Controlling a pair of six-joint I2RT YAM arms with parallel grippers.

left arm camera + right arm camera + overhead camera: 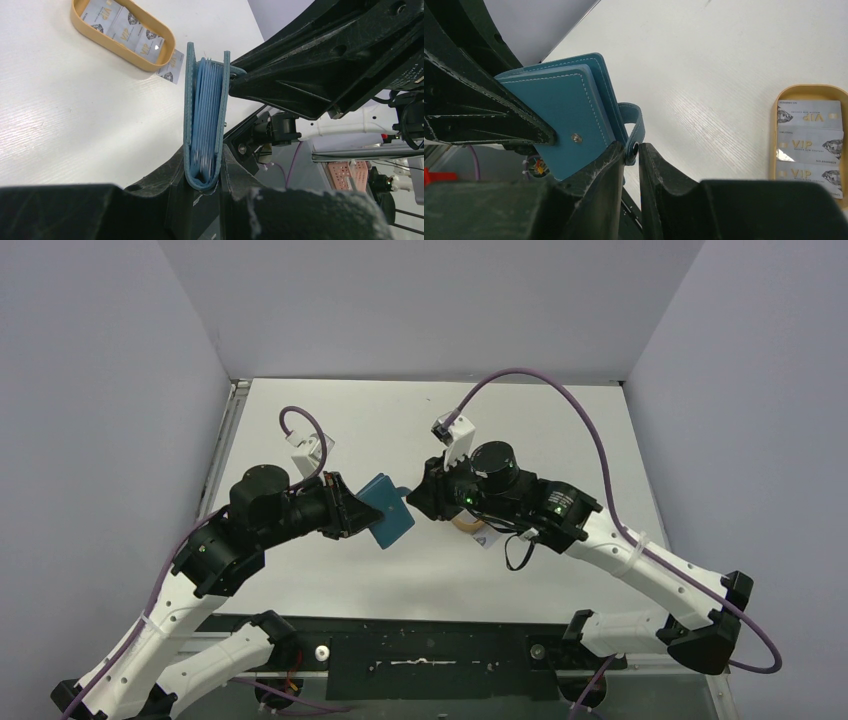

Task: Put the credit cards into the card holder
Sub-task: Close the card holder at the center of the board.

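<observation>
1. Card holder [388, 510]: a teal folding wallet, closed, with pale blue leaves showing between its covers in the left wrist view. It is held up off the table [350, 420] between the two grippers, near the middle of the work area.
2. Left gripper [202, 175]: its fingers are clamped on the wallet's folded spine, one on each cover. The wallet's open edge points away from the wrist.
3. Snap tab [634, 120]: a teal strap curving out from the wallet's far cover, with a metal stud at its end.
4. Right gripper [631, 155]: its fingers are slightly open around the end of the snap tab, at the stud.
5. Tray [806, 89]: an orange-tan oval lying on the table, partly under the right arm in the overhead view, well apart from the wallet.
6. Credit cards [809, 140]: silvery grey, printed "VIP". Three lie flat side by side in the tray.
7. Loose card [170, 70]: it lies on the table at the tray's end, touching the rim.
</observation>
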